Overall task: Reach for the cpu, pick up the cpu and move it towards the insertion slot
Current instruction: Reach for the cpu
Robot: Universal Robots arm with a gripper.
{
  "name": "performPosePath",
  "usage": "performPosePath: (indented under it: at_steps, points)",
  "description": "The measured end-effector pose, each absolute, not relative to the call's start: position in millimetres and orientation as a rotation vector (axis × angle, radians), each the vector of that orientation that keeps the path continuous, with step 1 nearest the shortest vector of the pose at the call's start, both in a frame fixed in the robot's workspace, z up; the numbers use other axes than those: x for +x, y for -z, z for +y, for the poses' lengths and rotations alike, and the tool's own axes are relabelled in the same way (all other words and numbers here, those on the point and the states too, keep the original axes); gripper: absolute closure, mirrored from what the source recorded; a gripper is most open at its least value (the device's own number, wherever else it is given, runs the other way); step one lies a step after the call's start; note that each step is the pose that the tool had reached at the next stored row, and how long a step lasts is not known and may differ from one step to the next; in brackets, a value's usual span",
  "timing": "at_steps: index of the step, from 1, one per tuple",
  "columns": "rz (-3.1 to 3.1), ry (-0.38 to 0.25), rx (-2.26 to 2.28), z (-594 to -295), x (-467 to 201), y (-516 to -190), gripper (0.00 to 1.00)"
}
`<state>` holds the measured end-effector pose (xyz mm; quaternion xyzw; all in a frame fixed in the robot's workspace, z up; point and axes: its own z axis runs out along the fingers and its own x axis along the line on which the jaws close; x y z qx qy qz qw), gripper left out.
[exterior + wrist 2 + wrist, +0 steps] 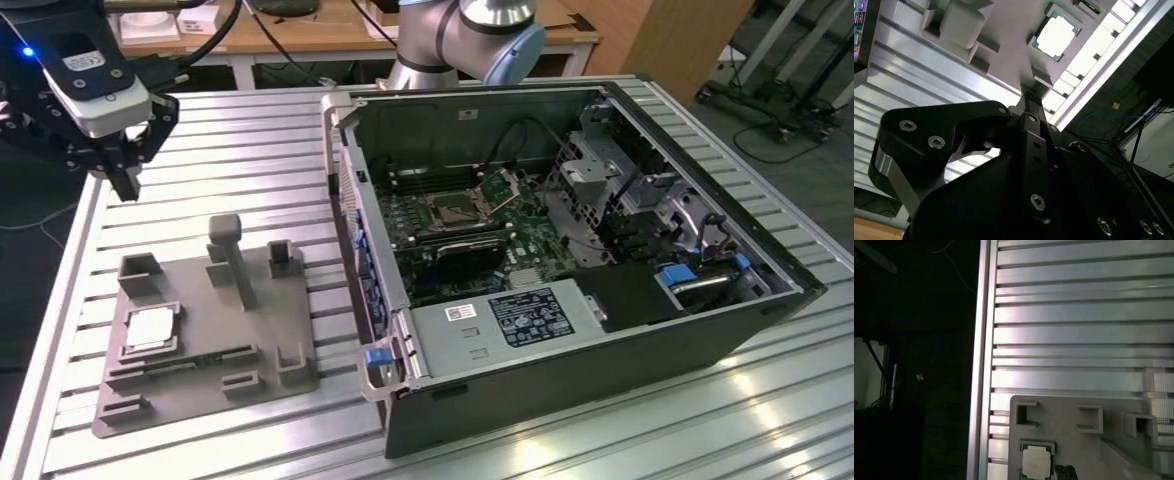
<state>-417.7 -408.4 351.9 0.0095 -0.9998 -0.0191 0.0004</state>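
One gripper: the black two-finger gripper point(124, 188) of the robot arm hangs over the table at the exterior view's left, apart from the tray. Its fingers point(1030, 100) are pressed together and carry nothing.
Cpu: the small flat square cpu with a silvery-grey metal top point(150, 328) lies flat in a pocket of the tray, untouched. It shows in both wrist views point(1056, 36) point(1036, 462), with the gripper well above it.
Tray: the grey plastic tray with upright blocks point(200, 400) rests on the table, beside the computer case.
Insertion slot: the square socket with a silvery metal frame and dark centre point(458, 210) sits on the green circuit board inside the case, its hinged flap raised. It is well apart from the cpu.
Case: the black open computer case point(601, 400) lies on its side, at the exterior view's right.
Table: the ribbed aluminium table point(240, 150) bears the tray and the case.
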Motion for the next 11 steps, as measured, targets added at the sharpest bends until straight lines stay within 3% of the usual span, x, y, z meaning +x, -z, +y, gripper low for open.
performPosePath:
  at_steps: [6, 11]
  points:
    - [-3.14, 0.06, 0.03, -408.6, -417.7, -351.9, 0.89]
    - [-3.14, 0.06, 0.03, -409.1, -417.8, -351.6, 0.65]
